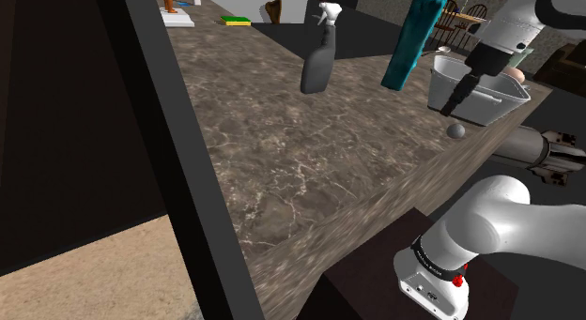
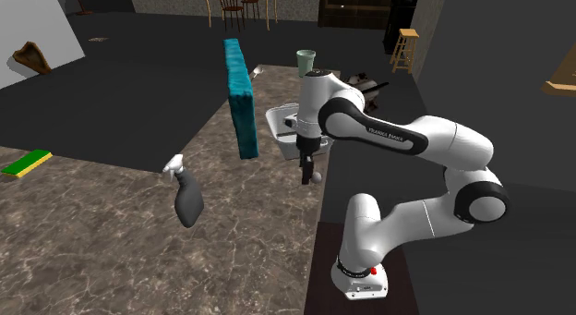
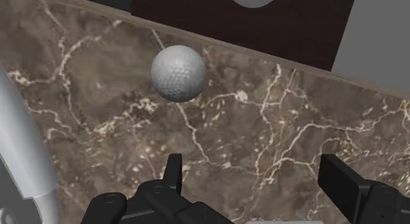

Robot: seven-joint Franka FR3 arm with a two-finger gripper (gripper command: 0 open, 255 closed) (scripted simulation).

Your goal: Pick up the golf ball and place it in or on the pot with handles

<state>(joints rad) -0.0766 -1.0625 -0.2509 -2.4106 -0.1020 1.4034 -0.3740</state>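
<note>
As they hang over counter (image 3: pixel 276 131), fingers (image 3: pixel 343 182) wide apart, empty, golf ball (image 3: pixel 177 73) ahead.

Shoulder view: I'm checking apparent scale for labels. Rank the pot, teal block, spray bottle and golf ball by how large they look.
1. Pot, though the arm covers part of it.
2. Teal block.
3. Spray bottle, close to the block in length but thinner.
4. Golf ball, by far smallest.

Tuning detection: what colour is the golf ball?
The golf ball is dimpled grey; clearest in wrist view.
</note>
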